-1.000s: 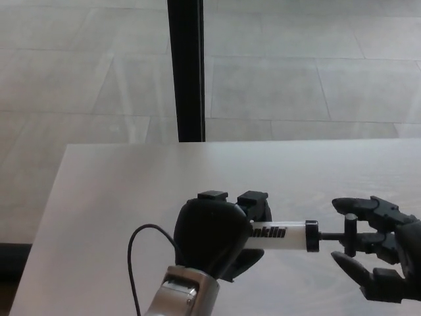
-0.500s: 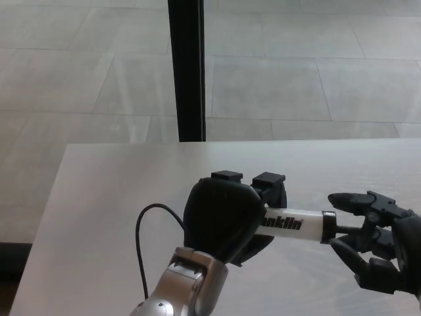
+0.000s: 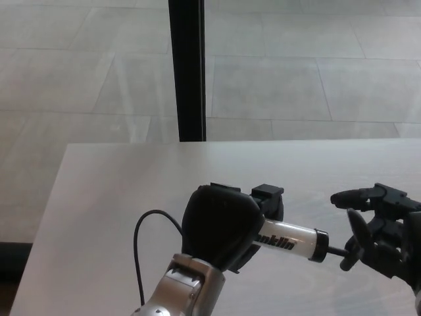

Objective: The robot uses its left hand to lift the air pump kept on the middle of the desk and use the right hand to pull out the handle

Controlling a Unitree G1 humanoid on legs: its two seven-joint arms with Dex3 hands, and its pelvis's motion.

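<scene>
- Left hand (image 3: pixel 220 227) is seen wrapped around the near end of the air pump (image 3: pixel 289 240), its fingers curled over the barrel so that only the white stretch with black lettering and the dark end cap are left showing.
- The pump is held off the bench (image 3: pixel 118 191), roughly level and tilted slightly down toward the robot's right, over the middle of the pale surface.
- A thin black rod (image 3: pixel 334 251) is seen emerging from the end cap and running to the right hand (image 3: pixel 378 230), whose fingers are spread around the rod's far end; whether they are actually closed on the handle cannot be told, and the handle itself is only partly hidden among them.
- The barrel is judged to be light, rigid plastic with a smooth, probably slippery skin, so a full wrap around it, as is held now, is suited better than a fingertip pinch.
- The rod is judged slender and liable to bend if loaded sideways; the pull is best taken at the handle and kept in line with the barrel.
- A black cable (image 3: pixel 141 243) is looped beside the left wrist, clear of the pump.
- Beyond the bench, a dark post (image 3: pixel 187 66) and a tiled floor (image 3: pixel 296 79) are seen.
</scene>
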